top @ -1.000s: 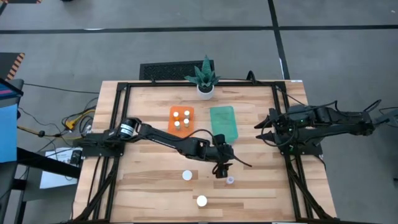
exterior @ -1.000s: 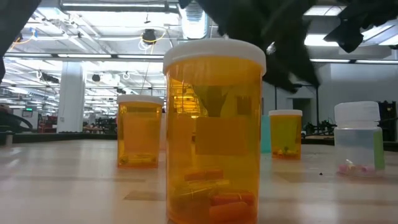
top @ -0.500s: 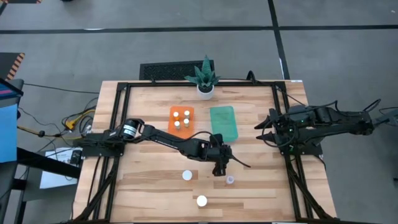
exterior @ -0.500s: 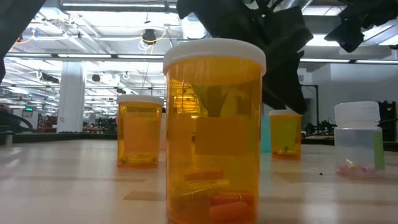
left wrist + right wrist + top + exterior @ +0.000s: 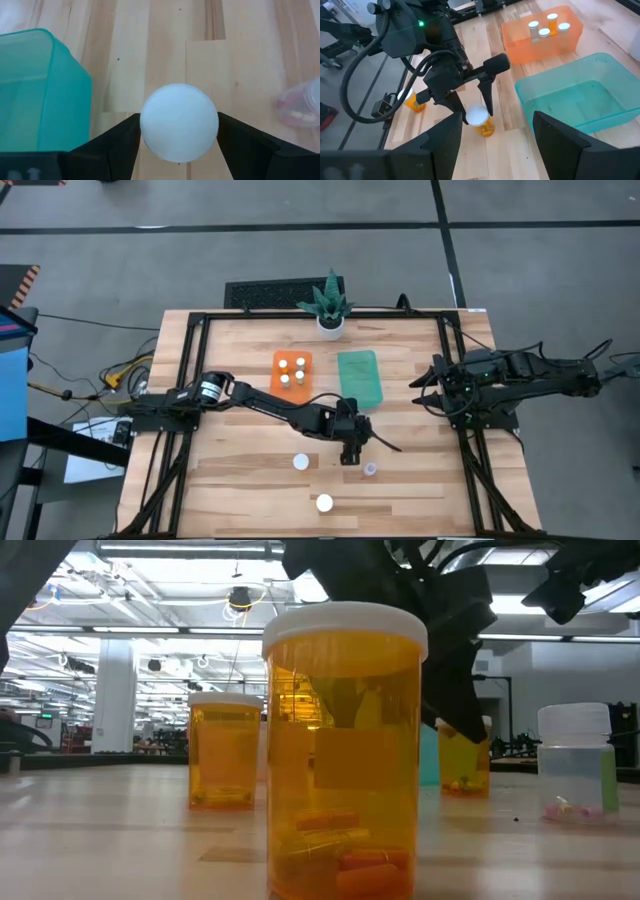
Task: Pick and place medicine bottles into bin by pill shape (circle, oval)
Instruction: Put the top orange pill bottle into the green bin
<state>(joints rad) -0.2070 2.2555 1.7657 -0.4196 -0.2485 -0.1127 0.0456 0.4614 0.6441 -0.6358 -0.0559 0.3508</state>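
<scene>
the left gripper [image 5: 349, 448] sits low at table centre, its fingers part open on either side of an orange bottle's white cap, not yet holding it. the green bin [image 5: 360, 377] lies just at 12 o'clock from it, looking empty, so that seems the likely drop spot. the orange bin [image 5: 292, 372], toward 11 o'clock, already holds four bottles [image 5: 292, 372]. a bluish-clear bottle [image 5: 370, 469] stands near at 5 o'clock, and two more white-capped bottles [image 5: 301, 462] wait toward 7 o'clock. the right gripper [image 5: 495, 145] waits at 3 o'clock off the table edge, fingers spread apart, facing the work.
</scene>
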